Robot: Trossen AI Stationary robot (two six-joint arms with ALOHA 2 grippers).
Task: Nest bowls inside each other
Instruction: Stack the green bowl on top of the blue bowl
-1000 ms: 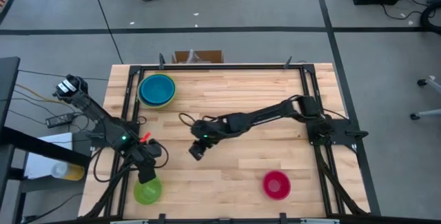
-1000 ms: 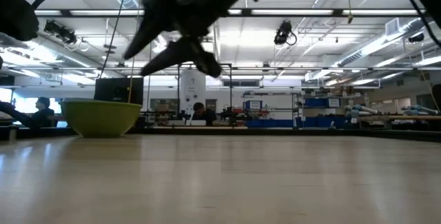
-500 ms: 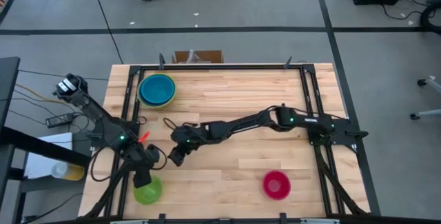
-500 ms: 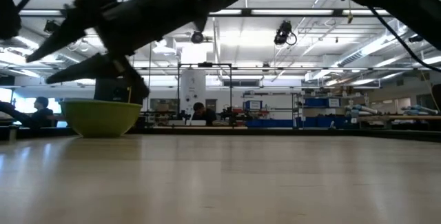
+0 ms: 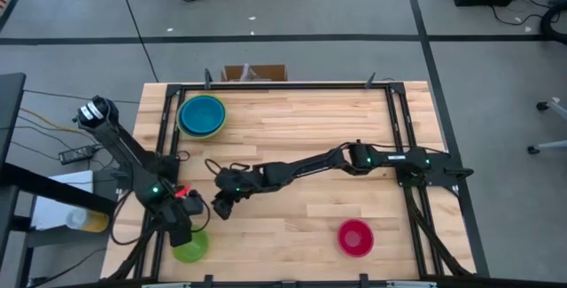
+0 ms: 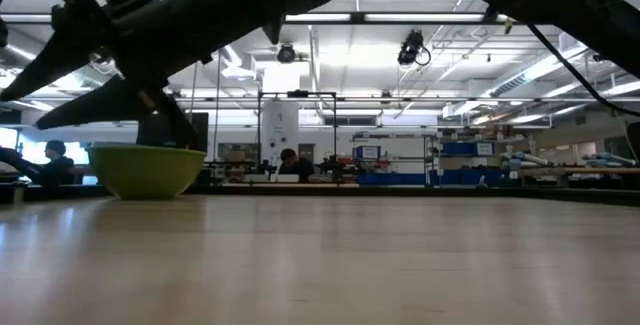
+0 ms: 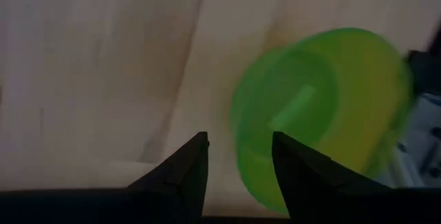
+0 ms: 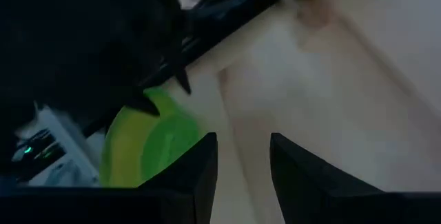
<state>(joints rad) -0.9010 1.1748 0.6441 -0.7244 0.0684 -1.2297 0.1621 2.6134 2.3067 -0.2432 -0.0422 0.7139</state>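
A small lime green bowl (image 5: 190, 246) (image 7: 324, 114) rests on its base near the table's front left corner. My left gripper (image 5: 182, 231) (image 7: 238, 165) hangs over its left rim, open and pointing steeply down. I cannot tell whether a finger touches the rim. My right gripper (image 5: 219, 207) (image 8: 241, 158) is open just right of the left one, above the wood and slanting down toward the small bowl (image 8: 148, 148). A large lime green bowl (image 5: 202, 116) (image 6: 147, 170) with a blue bowl inside stands at the far left. A magenta bowl (image 5: 355, 237) sits near the front right.
The wooden table top (image 5: 301, 137) lies bare between the bowls. A dark frame rail (image 5: 164, 120) runs along the left side and another (image 5: 399, 120) along the right. The right arm (image 5: 301, 166) stretches across the table's middle. People sit in the room behind the table in the low view.
My right gripper has swept toward the table's left edge and a little toward the near edge, sinking lower, and now stands close beside the left gripper. My left gripper has shifted slightly toward the near edge over the small green bowl. The bowls have stayed in place.
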